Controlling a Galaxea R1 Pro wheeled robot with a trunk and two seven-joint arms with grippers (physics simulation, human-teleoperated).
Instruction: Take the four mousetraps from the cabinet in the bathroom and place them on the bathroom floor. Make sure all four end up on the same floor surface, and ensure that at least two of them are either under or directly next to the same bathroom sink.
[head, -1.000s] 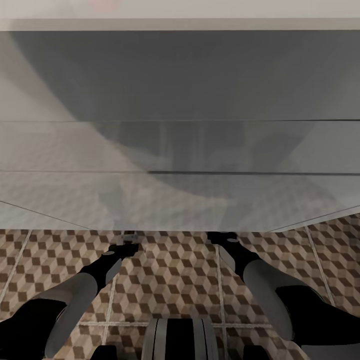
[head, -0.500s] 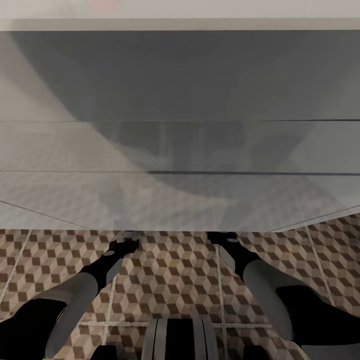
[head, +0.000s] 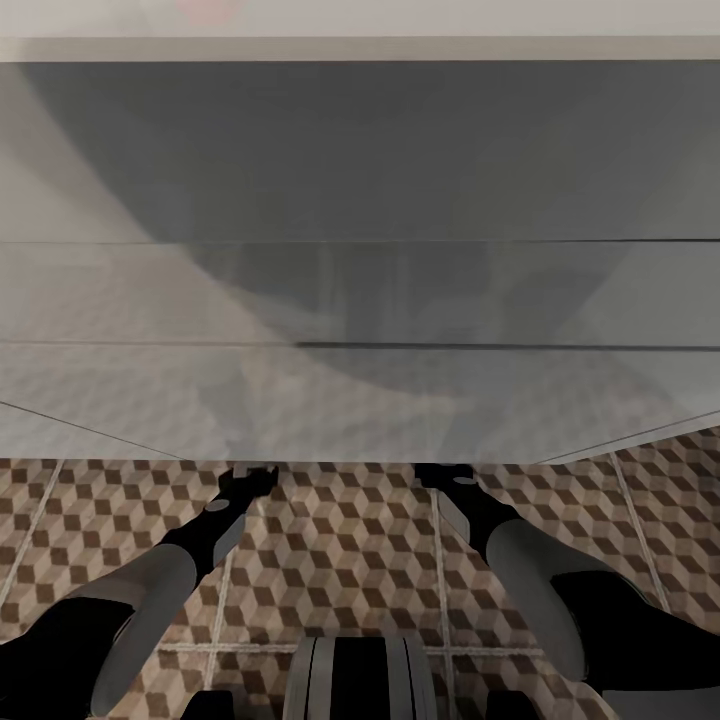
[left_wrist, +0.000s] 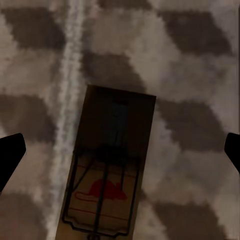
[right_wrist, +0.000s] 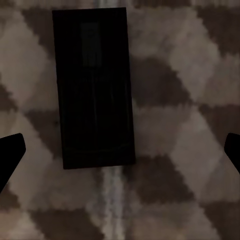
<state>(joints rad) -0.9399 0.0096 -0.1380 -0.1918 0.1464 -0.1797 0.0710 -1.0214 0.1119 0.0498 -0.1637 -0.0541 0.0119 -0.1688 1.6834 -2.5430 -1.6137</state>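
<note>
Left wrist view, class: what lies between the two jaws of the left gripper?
A mousetrap lies flat on the cube-patterned floor tiles between the open jaws, beside a pale grout line; neither jaw touches it.

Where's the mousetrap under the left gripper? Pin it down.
In the left wrist view the mousetrap lies flat on the cube-patterned bathroom floor, between the open left gripper's fingertips and touching neither, right beside a pale grout line.

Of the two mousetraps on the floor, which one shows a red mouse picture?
The mousetrap under the left gripper shows it, beneath its wire. The other mousetrap, under the right gripper, looks plain dark.
</note>
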